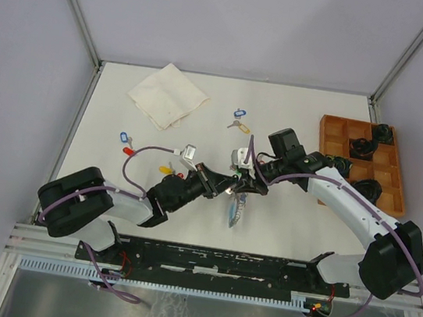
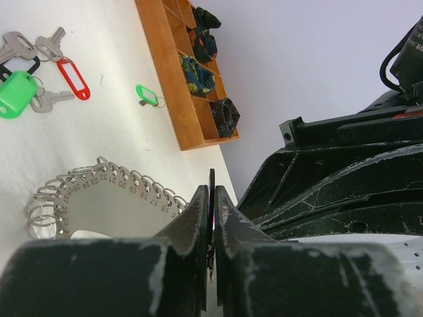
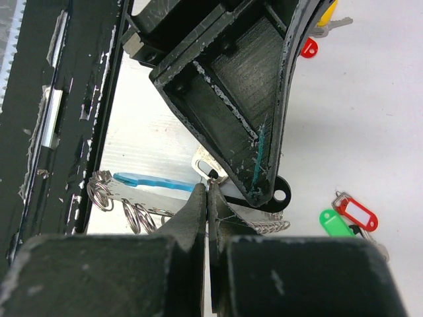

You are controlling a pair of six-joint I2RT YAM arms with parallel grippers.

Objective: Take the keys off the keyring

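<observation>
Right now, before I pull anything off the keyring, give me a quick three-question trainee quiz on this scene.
1. True or false: the left gripper and the right gripper both stand wide open.
2. The folded white cloth lies: A) at the far left of the table, B) at the far right, C) at the near edge between the arm bases.
3. What does the left gripper pinch?

Key: 1) False, both are shut. 2) A. 3) A thin black plastic tag, held beside the curved numbered keyring band edged with wire rings.
</observation>
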